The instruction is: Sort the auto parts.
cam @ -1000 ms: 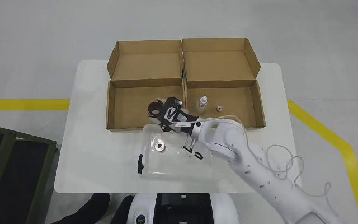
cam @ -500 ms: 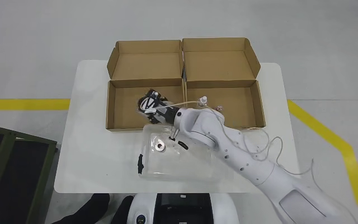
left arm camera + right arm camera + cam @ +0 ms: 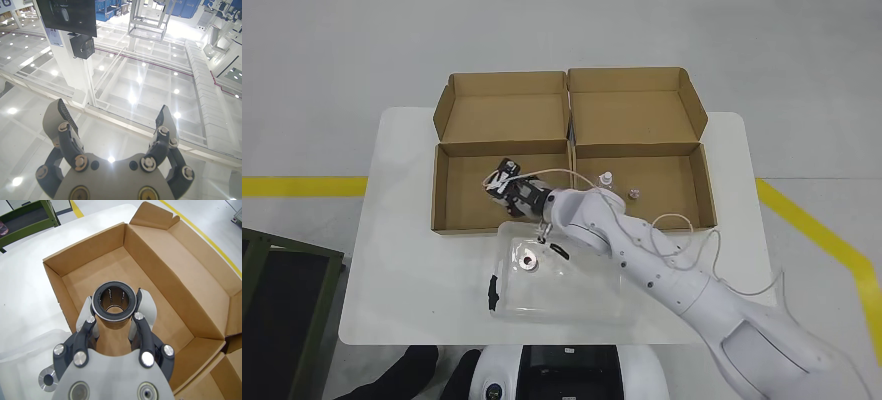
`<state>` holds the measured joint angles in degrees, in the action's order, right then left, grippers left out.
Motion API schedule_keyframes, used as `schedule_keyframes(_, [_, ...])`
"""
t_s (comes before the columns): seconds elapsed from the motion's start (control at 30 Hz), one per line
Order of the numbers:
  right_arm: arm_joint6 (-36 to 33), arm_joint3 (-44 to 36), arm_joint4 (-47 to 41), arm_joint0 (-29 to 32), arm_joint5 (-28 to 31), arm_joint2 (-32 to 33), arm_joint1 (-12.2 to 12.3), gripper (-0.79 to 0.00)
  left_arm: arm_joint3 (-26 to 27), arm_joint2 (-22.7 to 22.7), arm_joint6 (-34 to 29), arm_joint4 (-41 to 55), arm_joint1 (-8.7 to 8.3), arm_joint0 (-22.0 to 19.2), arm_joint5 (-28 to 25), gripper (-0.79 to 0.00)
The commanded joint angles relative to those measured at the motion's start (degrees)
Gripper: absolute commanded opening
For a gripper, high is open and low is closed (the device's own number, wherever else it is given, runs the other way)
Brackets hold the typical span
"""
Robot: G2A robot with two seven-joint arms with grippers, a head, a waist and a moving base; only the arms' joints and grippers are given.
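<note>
While the right gripper [image 3: 114,298] hangs over the middle of the left cardboard box [image 3: 189,279], its fingers are clenched on a black-rimmed cylindrical bearing [image 3: 115,324]. Just right of it, the right cardboard box [image 3: 682,185] holds two small parts [image 3: 604,181] at its left end. Nearer, a clear bin [image 3: 572,295] on the white table [image 3: 402,250] holds a metal disc [image 3: 529,262]. The left gripper [image 3: 113,111] points at the ceiling, fingers spread wide apart.
</note>
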<state>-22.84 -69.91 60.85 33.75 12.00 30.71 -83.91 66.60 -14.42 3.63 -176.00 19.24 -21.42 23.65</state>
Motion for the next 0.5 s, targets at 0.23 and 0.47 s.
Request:
schedule_keyframes(0.23, [-0.9,3.63,0.39,-1.29,0.82,-0.57,-2.14,-0.785,0.0,0.0,0.0,0.0,0.0,0.0,0.0,0.0])
schedule_keyframes(0.47, [-1.32,6.8,0.09,-1.65,1.35,-0.79,-3.68,-0.683,0.0,0.0,0.0,0.0,0.0,0.0,0.0,0.0])
